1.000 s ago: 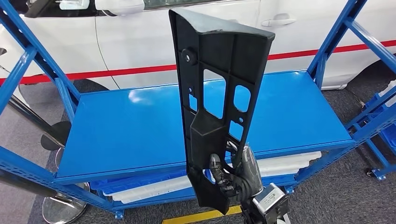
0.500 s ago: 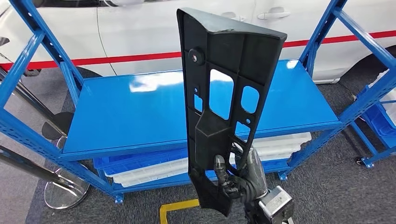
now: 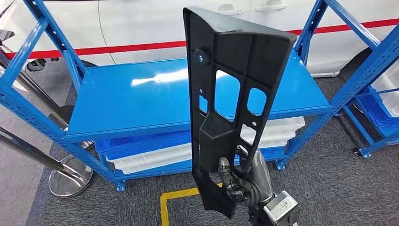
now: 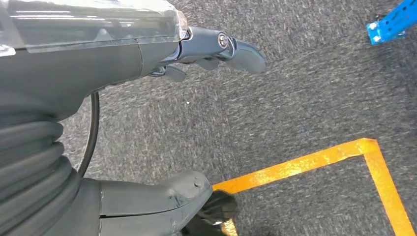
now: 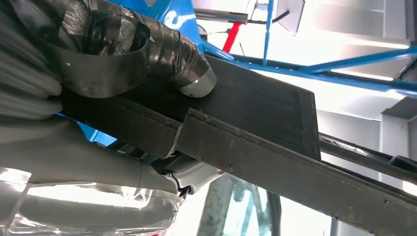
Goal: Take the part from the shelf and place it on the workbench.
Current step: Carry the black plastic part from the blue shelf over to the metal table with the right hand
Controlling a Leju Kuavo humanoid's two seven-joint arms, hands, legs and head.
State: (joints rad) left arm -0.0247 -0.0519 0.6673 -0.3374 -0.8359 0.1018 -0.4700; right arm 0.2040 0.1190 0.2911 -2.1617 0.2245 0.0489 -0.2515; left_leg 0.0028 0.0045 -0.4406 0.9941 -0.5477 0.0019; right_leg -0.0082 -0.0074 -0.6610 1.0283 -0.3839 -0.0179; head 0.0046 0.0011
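I look over a blue steel rack (image 3: 141,101) on grey carpet (image 3: 324,188).
A white car (image 3: 141,23) stands far behind; yellow floor tape (image 3: 176,195) lies near.

The part (image 3: 230,99) hides the right hand's fingers (image 3: 225,167) and shelf (image 3: 141,99) middle.

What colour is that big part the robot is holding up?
Black part, gripped by the right hand; best seen in the head view.

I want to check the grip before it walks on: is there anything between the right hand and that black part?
Nothing visible does. The right hand already grips the black part near its lower end, upright in front of the blue shelf. In the right wrist view its fingers wrap directly onto the part's flat face.
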